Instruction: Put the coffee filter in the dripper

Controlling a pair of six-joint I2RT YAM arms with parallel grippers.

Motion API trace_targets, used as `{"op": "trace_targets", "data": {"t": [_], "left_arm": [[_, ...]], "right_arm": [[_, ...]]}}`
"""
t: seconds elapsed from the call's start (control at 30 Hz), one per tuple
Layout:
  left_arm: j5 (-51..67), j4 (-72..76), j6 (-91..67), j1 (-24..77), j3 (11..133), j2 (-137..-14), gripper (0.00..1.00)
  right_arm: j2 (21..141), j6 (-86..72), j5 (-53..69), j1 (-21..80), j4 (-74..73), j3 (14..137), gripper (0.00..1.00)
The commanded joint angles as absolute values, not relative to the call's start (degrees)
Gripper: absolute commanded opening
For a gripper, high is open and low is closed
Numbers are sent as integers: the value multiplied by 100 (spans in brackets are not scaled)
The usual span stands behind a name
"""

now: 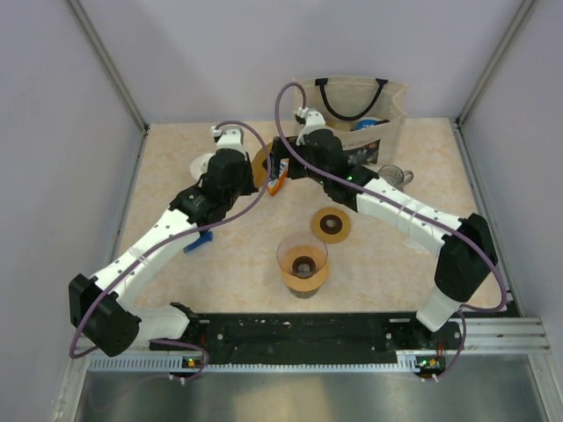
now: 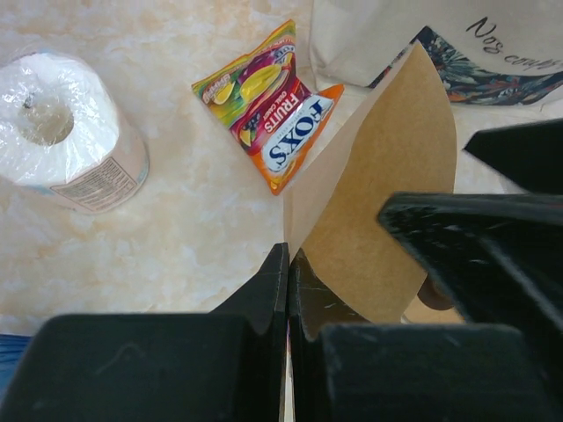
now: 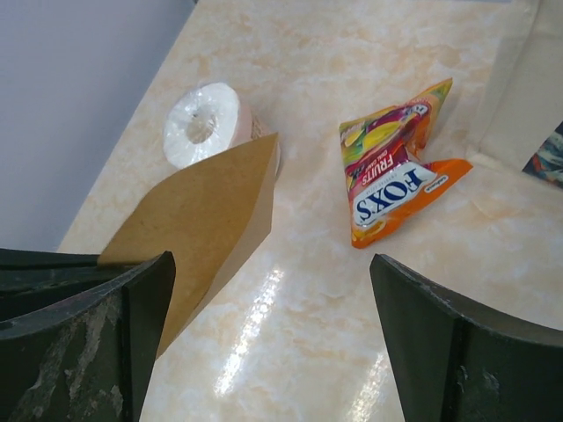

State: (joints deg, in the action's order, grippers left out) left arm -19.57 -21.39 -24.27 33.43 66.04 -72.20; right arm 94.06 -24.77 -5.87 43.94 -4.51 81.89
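My left gripper [image 2: 288, 264] is shut on the lower edge of a brown paper coffee filter [image 2: 387, 202], which stands up above the table. From above, the filter [image 1: 260, 165] shows between the left gripper [image 1: 251, 169] and the right gripper [image 1: 280, 163] at the back middle. In the right wrist view the right gripper [image 3: 273, 316] is open, and the filter [image 3: 202, 220] sits just beside its left finger [image 3: 132, 334], with part of the filter showing between the jaws. The amber cone dripper [image 1: 303, 264] stands near the front middle, well apart from both grippers.
A Fox's candy bag [image 2: 273, 114] lies under the grippers. A white paper roll [image 1: 204, 164] stands at the back left and a tote bag [image 1: 356, 110] at the back. An amber round piece [image 1: 331, 225], a glass [image 1: 396, 174] and a blue object [image 1: 198, 242] also sit on the table.
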Motion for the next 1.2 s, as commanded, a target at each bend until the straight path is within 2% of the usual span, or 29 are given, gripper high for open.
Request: {"op": "trace_targets", "data": {"t": [0.0, 0.1, 0.27, 0.43, 0.57, 0.7, 0.93, 1.17], "left_arm": [[-2284, -1749, -2592, 3454, 6943, -7268, 0], [-2312, -1679, -2715, 3472, 7005, -7286, 0], [-2267, -1442, -2689, 3577, 7040, -7225, 0], [-2425, -1441, -2681, 3612, 7022, -7207, 0], [-2767, -1503, -2856, 3630, 6996, -7181, 0], [-3242, -1670, -3076, 3612, 7040, -7189, 0], [-3498, -1687, -3243, 3612, 7049, -7224, 0], [-3516, -1881, -3331, 3604, 7119, -7330, 0]], "right_arm": [[9624, -2803, -404, 4342, -492, 8543, 92], [9694, -2848, -378, 4342, -501, 8534, 90], [9975, -2918, -553, 4272, -589, 8780, 78], [10046, -3058, -764, 4236, -598, 8859, 73], [9967, -3033, -835, 4228, -571, 8737, 60], [9748, -2927, -993, 4228, -598, 8430, 51], [9387, -2786, -1205, 4175, -562, 7990, 20], [9273, -2558, -958, 4157, -641, 7954, 10]]}}
